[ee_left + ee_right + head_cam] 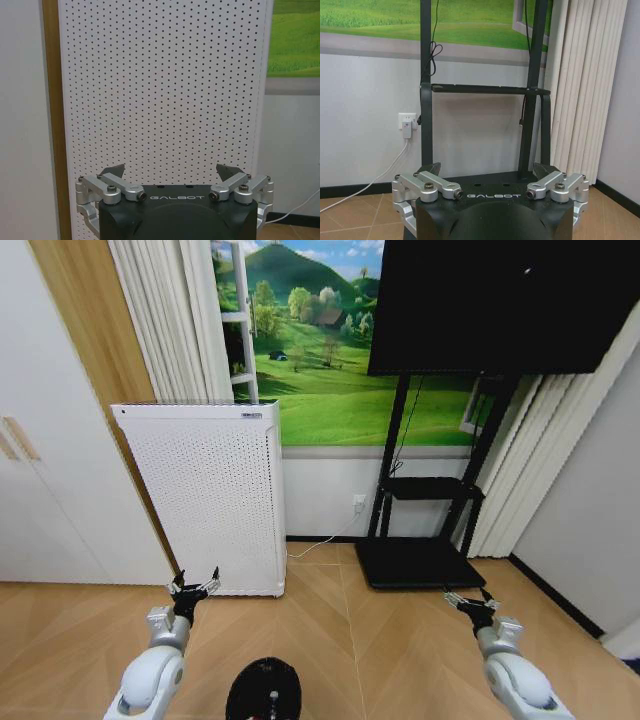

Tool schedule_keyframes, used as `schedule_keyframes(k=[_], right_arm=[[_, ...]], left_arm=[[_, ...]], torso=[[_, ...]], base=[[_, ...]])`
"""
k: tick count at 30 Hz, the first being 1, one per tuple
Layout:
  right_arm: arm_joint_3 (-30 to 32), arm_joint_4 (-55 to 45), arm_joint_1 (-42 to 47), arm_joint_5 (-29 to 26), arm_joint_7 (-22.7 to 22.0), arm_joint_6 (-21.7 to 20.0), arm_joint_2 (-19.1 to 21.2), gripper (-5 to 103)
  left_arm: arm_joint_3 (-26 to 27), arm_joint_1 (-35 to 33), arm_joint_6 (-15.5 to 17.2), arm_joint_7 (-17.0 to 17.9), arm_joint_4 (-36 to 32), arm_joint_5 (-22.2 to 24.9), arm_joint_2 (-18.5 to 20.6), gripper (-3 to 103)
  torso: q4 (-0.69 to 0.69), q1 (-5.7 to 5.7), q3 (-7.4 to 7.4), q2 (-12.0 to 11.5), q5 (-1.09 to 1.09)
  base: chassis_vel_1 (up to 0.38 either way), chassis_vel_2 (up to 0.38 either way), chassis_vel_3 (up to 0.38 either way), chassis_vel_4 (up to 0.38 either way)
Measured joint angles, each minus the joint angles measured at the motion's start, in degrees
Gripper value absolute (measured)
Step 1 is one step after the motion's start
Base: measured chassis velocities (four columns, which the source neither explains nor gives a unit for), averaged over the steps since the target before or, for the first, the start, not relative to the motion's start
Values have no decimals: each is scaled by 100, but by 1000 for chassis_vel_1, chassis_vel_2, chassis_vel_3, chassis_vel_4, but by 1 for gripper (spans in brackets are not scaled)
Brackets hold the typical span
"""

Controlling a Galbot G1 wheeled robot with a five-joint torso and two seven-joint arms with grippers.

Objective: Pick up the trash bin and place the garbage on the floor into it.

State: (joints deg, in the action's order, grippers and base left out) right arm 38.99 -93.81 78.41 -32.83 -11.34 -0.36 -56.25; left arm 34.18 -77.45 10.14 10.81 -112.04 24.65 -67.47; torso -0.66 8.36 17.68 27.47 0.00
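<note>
- The left gripper [196,583] hung low over the wooden floor [330,640] just in front of the white perforated appliance [210,500], fingers spread wide and holding nothing.
- In the left wrist view the left gripper faced the appliance's dotted panel squarely.
- The right gripper [468,598] hung over the floor near the black TV stand [420,560], also wide open and empty.
- In the right wrist view a white plug [407,129] sat in a wall socket, its cord trailing down to the floor.
- The bin's and litter's positions and long axes could not be told.
</note>
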Motion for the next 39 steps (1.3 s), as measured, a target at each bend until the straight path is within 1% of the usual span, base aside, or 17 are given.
schedule_keyframes(k=[2, 5, 7, 8, 10, 15, 19, 21, 23, 26, 28, 32, 39], right_arm=[[0, 0, 0, 0, 0, 0, 0, 100], [0, 0, 0, 0, 0, 0, 0, 100], [0, 0, 0, 0, 0, 0, 0, 100], [0, 0, 0, 0, 0, 0, 0, 100], [0, 0, 0, 0, 0, 0, 0, 100], [0, 0, 0, 0, 0, 0, 1, 100], [0, 0, 0, 0, 0, 0, 0, 100], [0, 0, 0, 0, 0, 0, 0, 100], [0, 0, 0, 0, 0, 0, 0, 100], [0, 0, 0, 0, 0, 0, 0, 100], [0, 0, 0, 0, 0, 0, 0, 100], [0, 0, 0, 0, 0, 0, 0, 100], [0, 0, 0, 0, 0, 0, 0, 100]], left_arm=[[0, 0, 0, 0, 0, 0, 0, 100], [0, 0, 0, 0, 0, 0, 0, 100], [0, 0, 0, 0, 0, 0, 0, 100], [0, 0, 0, 0, 0, 0, 0, 100], [0, 0, 0, 0, 0, 0, 0, 100], [0, 0, 0, 0, 0, 0, 0, 100], [0, 0, 0, 0, 0, 0, 0, 100], [0, 0, 0, 0, 0, 0, 0, 100], [0, 0, 0, 0, 0, 0, 0, 100], [0, 0, 0, 0, 0, 0, 0, 100], [0, 0, 0, 0, 0, 0, 0, 100], [0, 0, 0, 0, 0, 0, 0, 100], [0, 0, 0, 0, 0, 0, 0, 100]], torso=[[0, 32, 51, 83, 0], [0, 47, 74, 121, 0], [0, 78, 128, 206, 0], [0, 78, 128, 206, 0], [0, 108, 181, 289, 0], [0, 143, 234, 378, 0], [0, 188, 316, 504, 0], [0, 195, 325, 521, 0], [0, 226, 376, 601, 0], [0, 237, 394, 630, 0], [0, 265, 444, 708, 0], [0, 291, 487, 777, 0], [0, 369, 603, 972, 0]], base=[[0, 0, 0, 0], [0, 0, 0, 0], [0, 0, 0, 0], [0, 0, 0, 0], [0, 0, 0, 0], [0, 0, 0, 0], [0, 0, 0, 0], [0, 0, 0, 0], [0, 0, 0, 0], [0, 0, 0, 0], [0, 0, 0, 0], [0, 0, 0, 0], [0, 0, 0, 0]])
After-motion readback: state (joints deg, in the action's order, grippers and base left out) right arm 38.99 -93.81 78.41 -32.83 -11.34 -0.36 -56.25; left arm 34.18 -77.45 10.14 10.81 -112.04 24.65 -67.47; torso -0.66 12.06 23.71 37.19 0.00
